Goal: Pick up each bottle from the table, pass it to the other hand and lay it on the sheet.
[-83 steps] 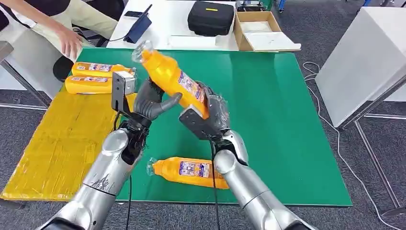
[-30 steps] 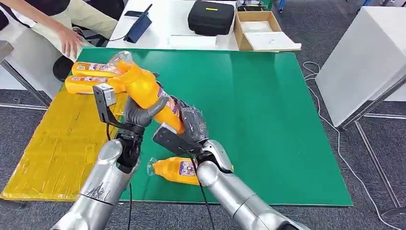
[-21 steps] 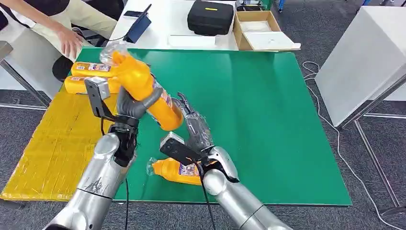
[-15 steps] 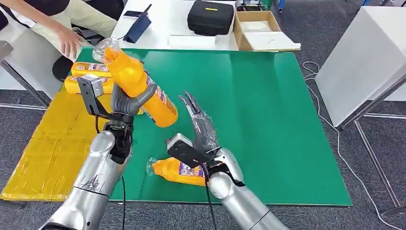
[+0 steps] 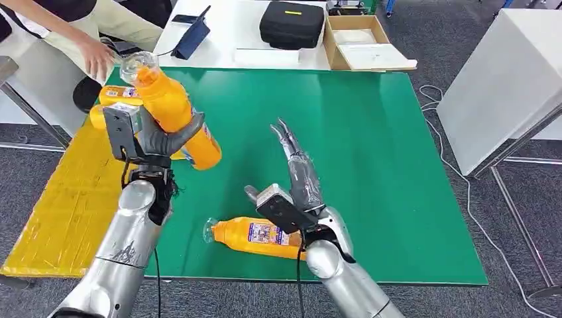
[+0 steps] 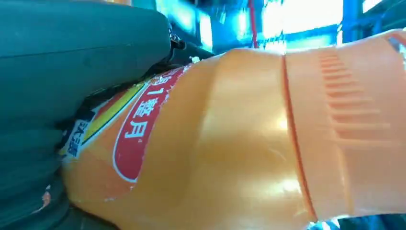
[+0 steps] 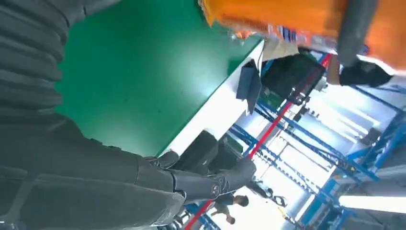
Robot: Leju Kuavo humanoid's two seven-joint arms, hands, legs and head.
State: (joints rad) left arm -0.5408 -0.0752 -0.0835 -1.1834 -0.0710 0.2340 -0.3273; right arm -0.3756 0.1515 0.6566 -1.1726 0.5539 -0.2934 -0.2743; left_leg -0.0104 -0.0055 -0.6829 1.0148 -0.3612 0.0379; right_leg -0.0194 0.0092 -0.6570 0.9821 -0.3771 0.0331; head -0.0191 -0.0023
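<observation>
While the left hand gripped an orange juice bottle tilted above the green table's edge beside the yellow sheet, the right hand stood empty with fingers straight, so laying it down looked next.
</observation>
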